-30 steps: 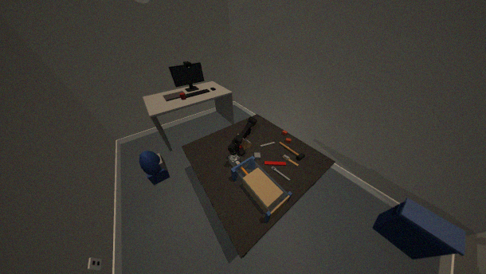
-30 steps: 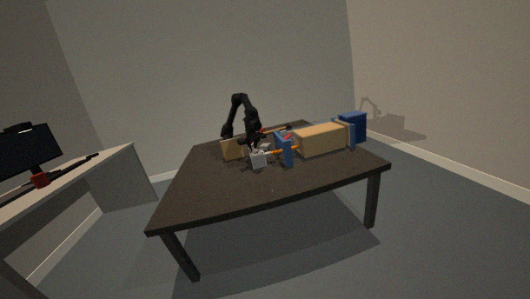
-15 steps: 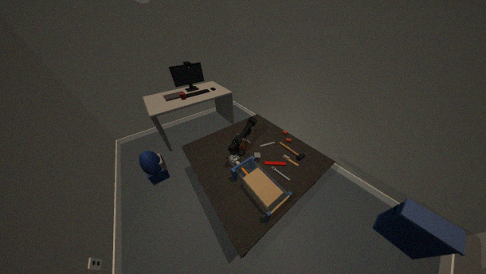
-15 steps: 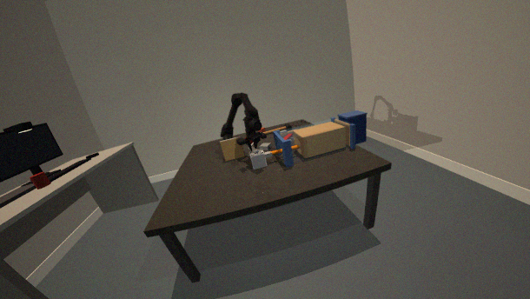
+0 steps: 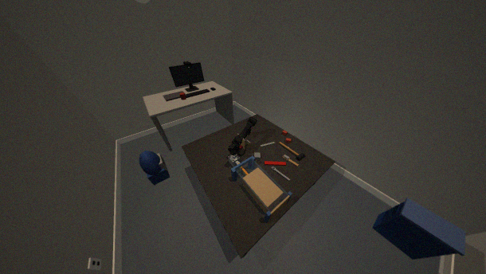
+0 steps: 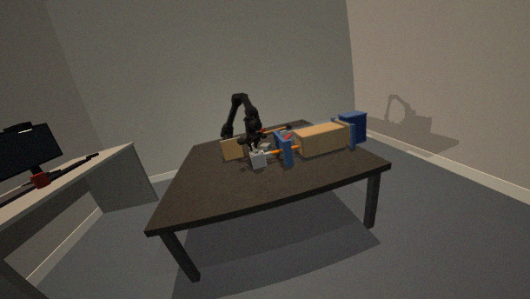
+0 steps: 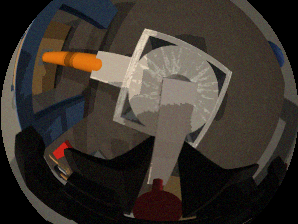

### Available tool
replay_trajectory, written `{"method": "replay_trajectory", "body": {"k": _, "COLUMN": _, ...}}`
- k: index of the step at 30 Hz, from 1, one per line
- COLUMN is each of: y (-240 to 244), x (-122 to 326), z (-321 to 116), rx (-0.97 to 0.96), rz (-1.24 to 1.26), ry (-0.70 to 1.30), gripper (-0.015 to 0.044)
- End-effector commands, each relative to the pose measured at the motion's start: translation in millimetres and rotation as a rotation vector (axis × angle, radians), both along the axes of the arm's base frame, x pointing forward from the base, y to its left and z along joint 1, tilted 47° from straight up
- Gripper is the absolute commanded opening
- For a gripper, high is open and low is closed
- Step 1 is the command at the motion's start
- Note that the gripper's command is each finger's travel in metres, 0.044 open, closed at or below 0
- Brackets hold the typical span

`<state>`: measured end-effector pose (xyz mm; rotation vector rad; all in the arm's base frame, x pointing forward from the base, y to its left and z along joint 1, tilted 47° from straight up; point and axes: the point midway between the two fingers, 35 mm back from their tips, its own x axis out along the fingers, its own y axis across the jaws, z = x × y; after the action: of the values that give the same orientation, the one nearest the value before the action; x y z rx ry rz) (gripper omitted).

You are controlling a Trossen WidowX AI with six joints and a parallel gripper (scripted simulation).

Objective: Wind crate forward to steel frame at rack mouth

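The tan crate point(image 5: 263, 187) point(image 6: 323, 138) sits flat in the cubby. An orange strap point(image 6: 278, 151) point(image 7: 72, 60) runs from it to the pale winch point(image 6: 258, 161) point(image 7: 135, 75). A gap shows between the crate's front and the blue frame point(image 6: 287, 152) point(image 5: 243, 163) at the rack's mouth. My gripper point(image 7: 166, 141) point(image 6: 254, 144) is just above the winch, shut on the grey arm of the winch handle point(image 7: 175, 107). The arm's far end lies over the middle of the drum; its dark red knob point(image 7: 157, 206) is at the near end. The key and its hole are hidden.
A tan board point(image 6: 232, 149) stands behind the winch. A grey block point(image 5: 257, 154), a red bar point(image 5: 275, 162), a wrench point(image 5: 281, 174), a hammer point(image 5: 289, 148) and a brush point(image 5: 292, 161) lie on the bench beside the cubby.
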<state>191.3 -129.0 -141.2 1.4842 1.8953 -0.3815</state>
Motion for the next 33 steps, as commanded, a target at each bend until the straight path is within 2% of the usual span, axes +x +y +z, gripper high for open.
{"method": "replay_trajectory", "body": {"k": 1, "y": 1.0, "x": -3.7, "z": -4.4, "rx": 0.003, "rz": 0.05, "ry": -0.041, "gripper": 0.0}}
{"method": "replay_trajectory", "body": {"k": 19, "y": 0.6, "x": -5.7, "z": -4.8, "rx": 0.005, "rz": 0.091, "ry": -0.083, "gripper": 0.0}}
{"method": "replay_trajectory", "body": {"k": 33, "y": 1.8, "x": -3.0, "z": -4.1, "rx": 0.002, "rz": 0.043, "ry": -0.035, "gripper": 0.0}}
